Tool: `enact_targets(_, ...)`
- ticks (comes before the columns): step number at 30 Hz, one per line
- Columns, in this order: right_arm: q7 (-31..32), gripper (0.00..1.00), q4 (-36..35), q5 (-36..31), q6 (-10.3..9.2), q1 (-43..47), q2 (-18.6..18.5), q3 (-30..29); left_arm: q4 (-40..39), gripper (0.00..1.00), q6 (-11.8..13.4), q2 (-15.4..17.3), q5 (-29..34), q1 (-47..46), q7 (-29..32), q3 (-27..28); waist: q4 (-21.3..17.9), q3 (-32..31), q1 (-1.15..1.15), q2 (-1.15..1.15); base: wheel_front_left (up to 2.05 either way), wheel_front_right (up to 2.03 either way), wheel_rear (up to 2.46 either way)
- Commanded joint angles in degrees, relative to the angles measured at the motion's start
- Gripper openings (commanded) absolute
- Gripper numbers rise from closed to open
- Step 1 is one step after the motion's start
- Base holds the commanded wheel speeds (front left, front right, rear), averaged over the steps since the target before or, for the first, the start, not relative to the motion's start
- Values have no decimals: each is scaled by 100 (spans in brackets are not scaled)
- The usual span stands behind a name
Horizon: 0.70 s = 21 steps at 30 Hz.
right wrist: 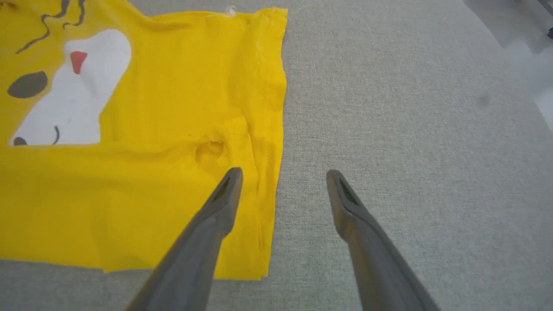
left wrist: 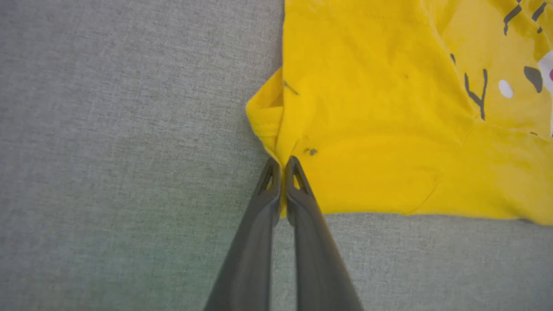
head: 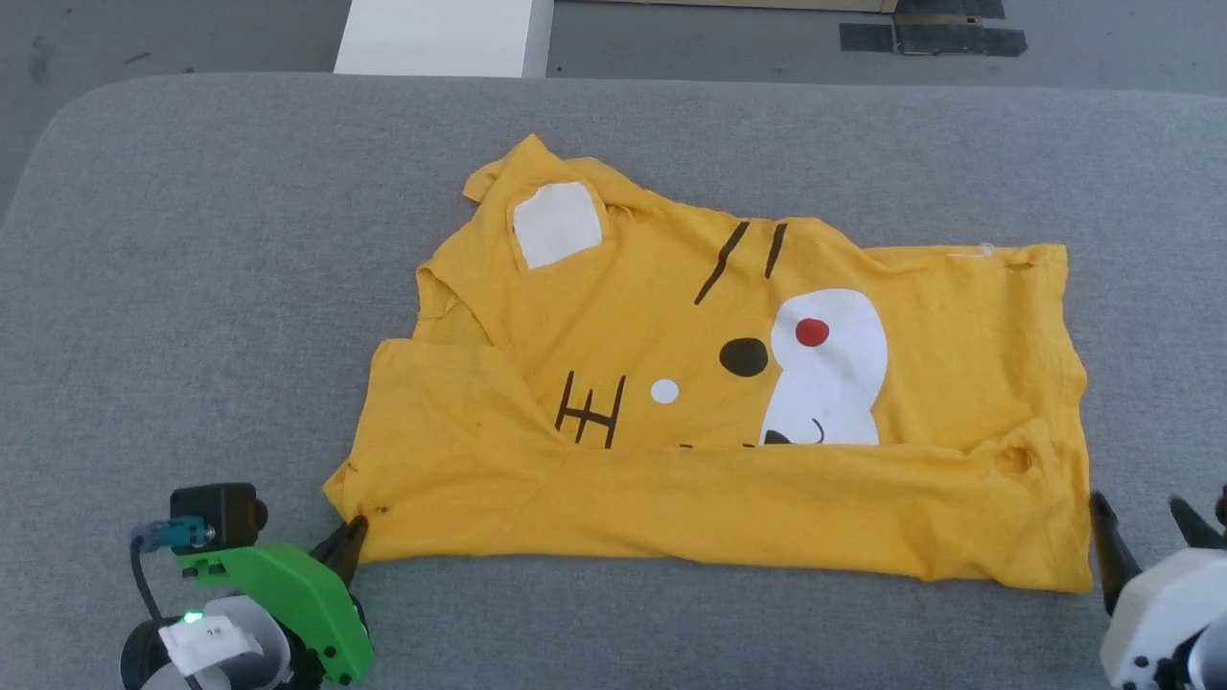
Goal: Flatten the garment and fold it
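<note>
The garment (head: pixel 729 412) is a bright yellow T-shirt lying on the grey padded table, tiger face up, with its near edge folded back over the print. My left gripper (head: pixel 347 546) is shut on the shirt's near left corner; in the left wrist view its fingers (left wrist: pixel 283 166) pinch the yellow cloth (left wrist: pixel 367 129) between their tips. My right gripper (head: pixel 1145 532) stands open at the near right corner. In the right wrist view (right wrist: pixel 283 177) one finger hangs over the shirt's right hem (right wrist: pixel 268 142) and the other over bare table.
The grey fabric table (head: pixel 192 287) spreads wide around the shirt on all sides. Beyond its far edge are a grey floor, a white box (head: pixel 441 38) and dark tape patches (head: pixel 935 38).
</note>
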Motion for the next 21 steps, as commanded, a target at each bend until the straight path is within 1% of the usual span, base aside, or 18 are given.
enact_targets(1, 260, 100, 43, 23, -8, 44, -52, -57, -102, 0, 61, 54, -36, 85, -37, 31, 38, 36, 0, 0, 0, 0, 0)
enact_targets(7, 905, 100, 152, 364, -8, 277, 10, -34, -421, 0, 163, 31, -15, 189, -2, -25, 134, 92, 0, 0, 0, 0, 0)
enact_targets(12, 1083, 100, 334, 513, -8, 346, 84, 51, -517, 0, 218, 36, -3, 205, 39, -51, 157, 99, 0, 0, 0, 0, 0)
enact_targets(13, 1088, 96, 379, 516, -8, 341, 87, 83, -530, 0, 231, 35, -4, 201, 37, -44, 159, 98, 0, 0, 0, 0, 0)
enact_targets(14, 1068, 49, 434, 533, -8, 314, 94, 92, -544, 0, 250, 34, -2, 197, 27, -29, 157, 96, 0, 0, 0, 0, 0)
enact_targets(15, 1047, 11, 480, 557, -8, 285, 101, 98, -553, 0, 262, 34, -2, 195, 20, -21, 155, 93, 0, 0, 0, 0, 0)
enact_targets(16, 1046, 0, 543, 575, -8, 259, 104, 126, -560, 0, 272, 28, -6, 191, 9, -11, 155, 86, 0, 0, 0, 0, 0)
enact_targets(21, 969, 0, 608, 674, -8, 75, 80, 200, -544, 0, 307, -24, -33, 175, -59, 27, 131, 22, 0, 0, 0, 0, 0)
